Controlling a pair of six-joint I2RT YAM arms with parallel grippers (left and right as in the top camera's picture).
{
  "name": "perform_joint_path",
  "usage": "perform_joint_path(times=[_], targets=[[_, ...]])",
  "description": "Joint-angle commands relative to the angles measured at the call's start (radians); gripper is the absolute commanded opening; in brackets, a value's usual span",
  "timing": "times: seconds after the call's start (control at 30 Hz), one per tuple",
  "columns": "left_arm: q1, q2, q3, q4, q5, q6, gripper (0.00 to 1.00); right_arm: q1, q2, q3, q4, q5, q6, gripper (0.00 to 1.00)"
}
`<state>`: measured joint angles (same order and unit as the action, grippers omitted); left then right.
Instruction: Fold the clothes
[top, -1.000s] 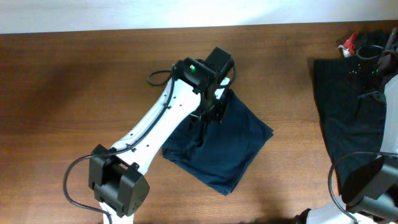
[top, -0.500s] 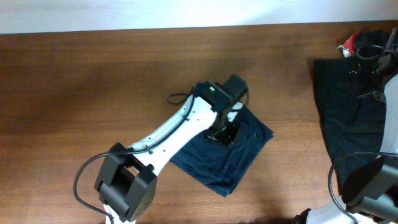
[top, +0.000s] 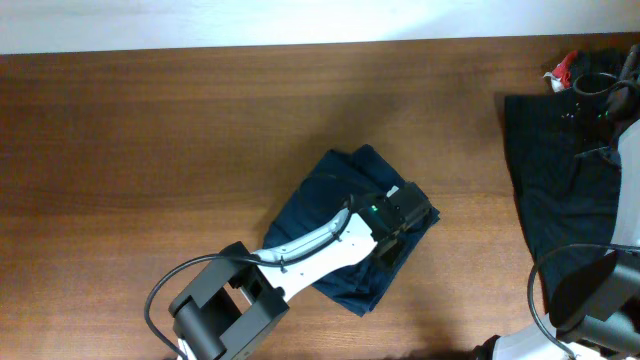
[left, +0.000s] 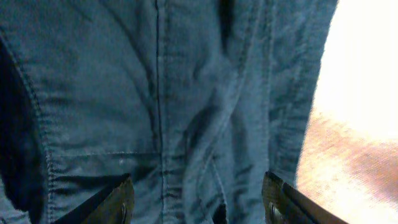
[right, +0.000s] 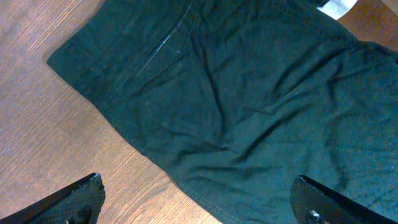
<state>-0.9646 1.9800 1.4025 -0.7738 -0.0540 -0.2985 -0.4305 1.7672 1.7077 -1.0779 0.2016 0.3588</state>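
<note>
Fabric fills my left wrist view: the navy shorts (left: 186, 93), seams and creases close under the left gripper (left: 199, 202), whose jaws stand wide apart with nothing clamped between them. From overhead the shorts lie partly folded and skewed near the middle of the table (top: 150, 150). Risk, in my judgement: closing here would pinch several layers or snag a seam, and a lift would drag the fold open. Farther right, the right gripper (right: 199, 205) hangs wide open, empty, over the black garment (right: 249, 93)
</note>
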Motion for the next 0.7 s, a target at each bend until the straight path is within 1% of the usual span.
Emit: perform_joint_path(times=[0.0, 0.07, 0.27, 0.37, 0.43, 0.5, 0.57, 0.6, 0.63, 0.67], targets=[[-0.008, -0.008, -0.024, 0.015, -0.069, 0.011, 0.66, -0.002, -0.009, 0.011, 0.0, 0.016, -0.003, 0.99], [-0.008, 0.003, -0.028, 0.015, -0.121, 0.011, 0.66, -0.002, -0.009, 0.011, 0.0, 0.016, -0.003, 0.99], [-0.02, 0.058, -0.028, 0.026, -0.119, 0.011, 0.65, -0.002, -0.009, 0.011, 0.0, 0.016, -0.003, 0.99], [-0.061, 0.058, -0.028, 0.029, -0.124, 0.011, 0.63, -0.002, -0.009, 0.011, 0.0, 0.016, -0.003, 0.99], [-0.067, 0.058, -0.028, 0.029, -0.131, 0.011, 0.51, -0.002, -0.009, 0.011, 0.0, 0.016, -0.003, 0.99], [-0.067, 0.058, -0.028, 0.029, -0.148, 0.011, 0.48, -0.002, -0.009, 0.011, 0.0, 0.016, -0.003, 0.99], [-0.064, 0.058, -0.028, 0.029, -0.18, 0.011, 0.4, -0.002, -0.009, 0.011, 0.0, 0.016, -0.003, 0.99], [-0.058, 0.058, -0.028, 0.029, -0.182, 0.011, 0.29, -0.002, -0.009, 0.011, 0.0, 0.016, -0.003, 0.99], [-0.057, 0.058, -0.028, 0.029, -0.182, 0.011, 0.1, -0.002, -0.009, 0.011, 0.0, 0.016, -0.003, 0.99], [-0.058, 0.058, -0.028, 0.029, -0.182, 0.011, 0.0, -0.002, -0.009, 0.011, 0.0, 0.016, -0.003, 0.99]])
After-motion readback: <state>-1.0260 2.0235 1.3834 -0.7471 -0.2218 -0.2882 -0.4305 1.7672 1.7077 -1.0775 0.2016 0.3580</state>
